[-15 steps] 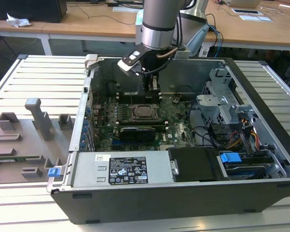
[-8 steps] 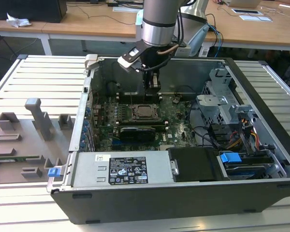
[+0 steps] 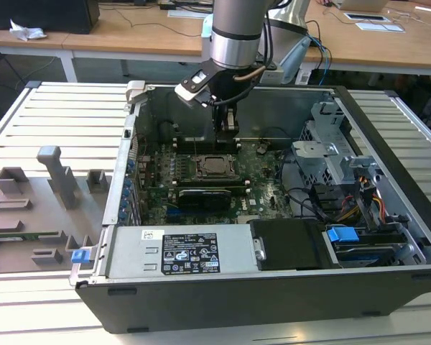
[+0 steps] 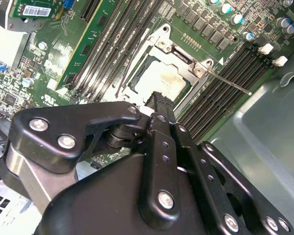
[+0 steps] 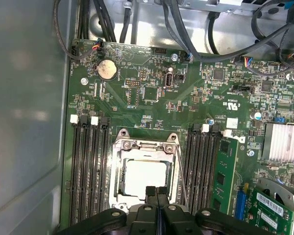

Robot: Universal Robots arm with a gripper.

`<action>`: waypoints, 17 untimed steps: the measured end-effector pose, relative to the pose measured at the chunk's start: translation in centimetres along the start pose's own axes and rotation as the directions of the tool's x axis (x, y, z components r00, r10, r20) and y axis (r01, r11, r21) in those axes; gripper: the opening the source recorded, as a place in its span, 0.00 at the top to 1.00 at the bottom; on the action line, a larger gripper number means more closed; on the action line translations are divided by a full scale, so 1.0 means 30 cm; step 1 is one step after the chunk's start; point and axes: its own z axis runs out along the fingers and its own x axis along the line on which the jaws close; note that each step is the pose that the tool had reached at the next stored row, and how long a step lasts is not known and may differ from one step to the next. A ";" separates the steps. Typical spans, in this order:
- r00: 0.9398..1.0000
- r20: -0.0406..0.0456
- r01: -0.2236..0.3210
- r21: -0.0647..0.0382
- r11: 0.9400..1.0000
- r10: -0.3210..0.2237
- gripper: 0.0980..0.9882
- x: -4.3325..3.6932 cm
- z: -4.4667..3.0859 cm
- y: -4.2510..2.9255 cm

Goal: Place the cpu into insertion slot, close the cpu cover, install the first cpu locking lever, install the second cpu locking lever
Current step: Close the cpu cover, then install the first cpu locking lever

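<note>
Exterior view: bright, even overhead room light. Table (image 3: 50, 108) slats are nearly washed out, the inside of the case (image 3: 273, 108) is darker, with shade under my arm (image 3: 237, 29). In both wrist views the cpu (image 5: 146, 177) top blows out to flat white glare. The case's grey wall carries soft blotchy reflections. In the second wrist view my claw (image 4: 159, 98) is a black mass, with highlights on its screw heads (image 4: 165, 198). Board (image 5: 152, 107) is evenly lit, memory slots (image 5: 88, 166) in shadow.
</note>
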 end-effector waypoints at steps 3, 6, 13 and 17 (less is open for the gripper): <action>1.000 0.000 0.000 0.000 1.000 0.000 0.99 0.000 0.000 0.000; 0.999 0.002 0.036 -0.002 0.999 -0.036 0.99 0.000 -0.001 0.000; 0.971 0.013 0.238 -0.013 0.971 -0.238 0.99 0.000 -0.001 0.000; 0.922 0.024 0.387 -0.020 0.922 -0.386 0.99 0.000 0.000 0.000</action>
